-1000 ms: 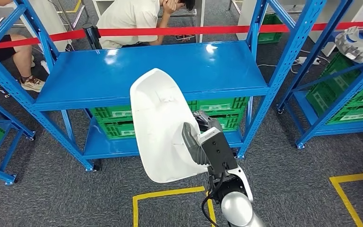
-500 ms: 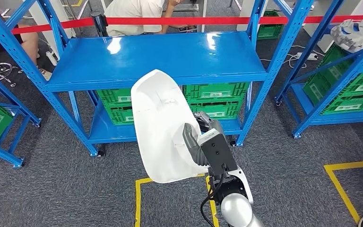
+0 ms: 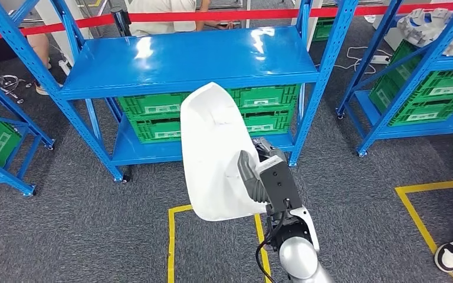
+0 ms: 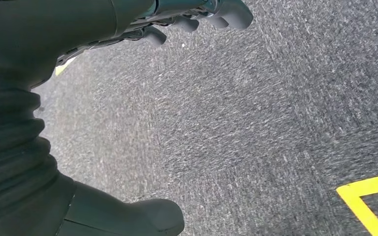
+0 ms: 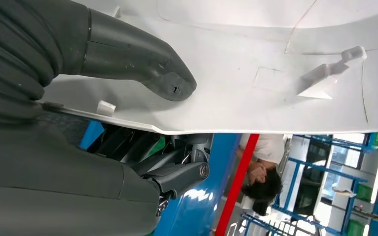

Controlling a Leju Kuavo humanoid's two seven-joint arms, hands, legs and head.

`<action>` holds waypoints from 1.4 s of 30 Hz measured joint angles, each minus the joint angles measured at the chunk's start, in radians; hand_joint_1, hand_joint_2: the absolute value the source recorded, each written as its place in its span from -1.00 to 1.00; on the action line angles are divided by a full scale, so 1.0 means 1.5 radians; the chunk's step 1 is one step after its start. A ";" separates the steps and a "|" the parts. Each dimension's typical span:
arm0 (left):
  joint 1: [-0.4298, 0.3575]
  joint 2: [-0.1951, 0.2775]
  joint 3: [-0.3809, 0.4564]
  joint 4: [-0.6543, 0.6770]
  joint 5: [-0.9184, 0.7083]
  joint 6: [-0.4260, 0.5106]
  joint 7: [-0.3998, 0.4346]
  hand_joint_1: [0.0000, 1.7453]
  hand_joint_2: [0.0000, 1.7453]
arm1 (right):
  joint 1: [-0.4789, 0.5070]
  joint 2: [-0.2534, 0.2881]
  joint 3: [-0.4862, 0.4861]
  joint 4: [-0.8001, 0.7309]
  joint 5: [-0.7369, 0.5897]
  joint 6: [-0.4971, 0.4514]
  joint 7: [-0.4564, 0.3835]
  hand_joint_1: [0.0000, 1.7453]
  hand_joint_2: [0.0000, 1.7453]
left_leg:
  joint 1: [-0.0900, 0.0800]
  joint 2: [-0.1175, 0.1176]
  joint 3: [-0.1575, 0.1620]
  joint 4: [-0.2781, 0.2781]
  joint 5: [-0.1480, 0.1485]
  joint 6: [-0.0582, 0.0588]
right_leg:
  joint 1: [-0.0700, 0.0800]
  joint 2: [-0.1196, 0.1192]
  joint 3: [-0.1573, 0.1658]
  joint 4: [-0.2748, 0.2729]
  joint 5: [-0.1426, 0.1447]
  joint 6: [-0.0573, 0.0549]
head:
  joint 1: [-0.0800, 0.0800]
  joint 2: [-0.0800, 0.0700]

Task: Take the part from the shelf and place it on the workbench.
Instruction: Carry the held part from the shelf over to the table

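In the head view, the right hand [image 3: 266, 184] rises from the bottom centre of the frame and grips a large white part [image 3: 215, 152], a curved shell standing nearly upright in the middle of the picture, its grey thumb pressed on the near face at the part's lower right edge. Behind it, across the upper half, stands a blue shelf [image 3: 189, 59] with a glossy bare top board and green crates [image 3: 153, 121] on the lower level; a red tape [image 3: 224, 14] runs along the top edge, with a person [image 3: 153, 15] seated beyond it. Yellow floor lines [image 3: 171, 242] mark the grey carpet at lower centre. In the left wrist view, the left hand [image 4: 197, 14] hangs over grey carpet at the upper centre, its fingers [image 4: 231, 11] loosely curled, apart from the thumb and holding nothing. In the right wrist view, the thumb [image 5: 142, 59] lies flat on the white part's inner face across the upper half, with the fingers [image 5: 172, 172] clamped beneath its edge.
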State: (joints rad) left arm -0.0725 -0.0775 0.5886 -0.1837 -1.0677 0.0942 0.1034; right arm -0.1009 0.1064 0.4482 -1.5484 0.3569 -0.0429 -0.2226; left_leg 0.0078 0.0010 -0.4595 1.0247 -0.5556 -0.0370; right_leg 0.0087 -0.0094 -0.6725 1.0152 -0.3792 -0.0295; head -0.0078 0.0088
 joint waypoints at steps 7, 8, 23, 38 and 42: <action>0.002 -0.002 0.000 0.001 0.003 0.002 0.002 -1.00 1.00 | 0.011 -0.007 -0.015 0.003 -0.011 0.000 0.000 1.00 1.00 | 0.000 0.005 -0.032 -0.029 0.037 0.032 | -0.006 0.005 -0.039 0.092 -0.086 0.025 | 0.005 0.000; 0.003 -0.002 0.000 0.001 0.003 0.002 0.003 -1.00 1.00 | 0.011 -0.008 -0.015 0.004 -0.012 0.000 -0.001 1.00 1.00 | 0.000 0.005 -0.043 -0.027 0.046 0.032 | -0.007 0.005 -0.048 0.138 -0.115 0.028 | 0.007 0.000; 0.007 -0.003 0.001 0.002 0.006 -0.003 0.004 -1.00 1.00 | 0.009 -0.010 -0.016 0.012 -0.021 -0.002 -0.004 1.00 1.00 | 0.004 0.001 -0.167 0.121 -0.003 -0.012 | -0.007 0.005 0.069 -0.005 -0.066 -0.012 | -0.001 0.000; 0.003 -0.001 0.001 0.001 0.002 -0.016 -0.026 -1.00 1.00 | 0.013 -0.015 -0.013 0.016 0.003 -0.023 -0.034 1.00 1.00 | -0.001 -0.003 -0.039 -0.034 0.040 0.033 | -0.007 0.007 -0.027 0.110 -0.110 0.025 | 0.004 0.000; 0.005 -0.001 0.001 0.001 0.000 -0.020 -0.037 -1.00 1.00 | 0.021 -0.022 -0.011 0.016 0.015 -0.030 -0.039 1.00 1.00 | 0.001 -0.019 -0.070 -0.023 0.059 0.027 | -0.012 0.009 -0.005 0.156 -0.111 0.031 | 0.006 0.000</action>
State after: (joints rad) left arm -0.0656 -0.0793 0.5903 -0.1817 -1.0684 0.0641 0.0476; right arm -0.0695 0.0735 0.4313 -1.5251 0.3789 -0.0873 -0.2816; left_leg 0.0087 -0.0275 -0.5649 0.9897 -0.4671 0.0037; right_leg -0.0090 0.0039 -0.6805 1.2485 -0.5455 0.0166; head 0.0008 0.0088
